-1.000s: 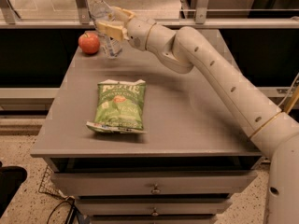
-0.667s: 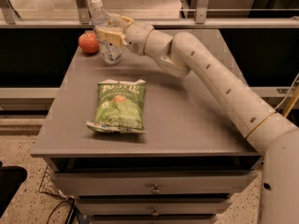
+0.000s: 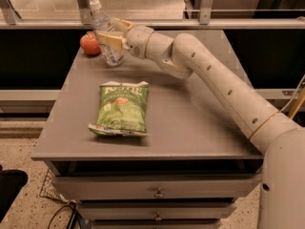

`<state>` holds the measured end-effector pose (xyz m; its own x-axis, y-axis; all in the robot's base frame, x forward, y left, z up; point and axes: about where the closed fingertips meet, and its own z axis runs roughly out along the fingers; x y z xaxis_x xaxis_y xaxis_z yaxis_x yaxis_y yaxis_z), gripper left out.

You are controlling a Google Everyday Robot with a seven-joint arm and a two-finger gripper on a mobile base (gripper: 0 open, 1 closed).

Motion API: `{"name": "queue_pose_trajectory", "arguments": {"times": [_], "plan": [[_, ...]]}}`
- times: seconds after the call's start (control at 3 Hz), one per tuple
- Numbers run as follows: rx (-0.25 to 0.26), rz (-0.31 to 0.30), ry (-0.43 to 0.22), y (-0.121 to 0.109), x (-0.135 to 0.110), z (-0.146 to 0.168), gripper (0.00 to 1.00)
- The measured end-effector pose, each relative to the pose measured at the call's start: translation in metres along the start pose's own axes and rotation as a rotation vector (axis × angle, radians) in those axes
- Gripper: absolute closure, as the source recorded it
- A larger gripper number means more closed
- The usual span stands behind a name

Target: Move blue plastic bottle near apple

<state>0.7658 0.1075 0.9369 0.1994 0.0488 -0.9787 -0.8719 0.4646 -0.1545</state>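
The clear plastic bottle (image 3: 106, 32) with a white cap stands upright, tilted slightly, at the far left of the grey table (image 3: 190, 123). The red apple (image 3: 90, 44) sits just left of it, almost touching. My gripper (image 3: 112, 34) reaches in from the right, with its tan fingers (image 3: 110, 40) opening around the bottle's middle. The bottle's base is at the table surface; I cannot tell whether it rests on it.
A green chip bag (image 3: 121, 109) lies flat in the left middle of the table. My white arm (image 3: 224, 85) stretches across the table's right side. A rail and glass panels run behind the far edge. Drawers sit below the front edge.
The gripper has carried the bottle a little further left, closer to the apple. The apple and chip bag have not moved.
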Motion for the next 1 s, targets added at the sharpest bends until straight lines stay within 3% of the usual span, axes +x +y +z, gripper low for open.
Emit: {"name": "queue_pose_trajectory", "arguments": {"times": [0.33,1.0], "plan": [[-0.002,0.0,-0.001,0.001,-0.0003,0.0011,0.51],[-0.01,0.001,-0.003,0.0048,-0.0014,0.0054,0.05]]}}
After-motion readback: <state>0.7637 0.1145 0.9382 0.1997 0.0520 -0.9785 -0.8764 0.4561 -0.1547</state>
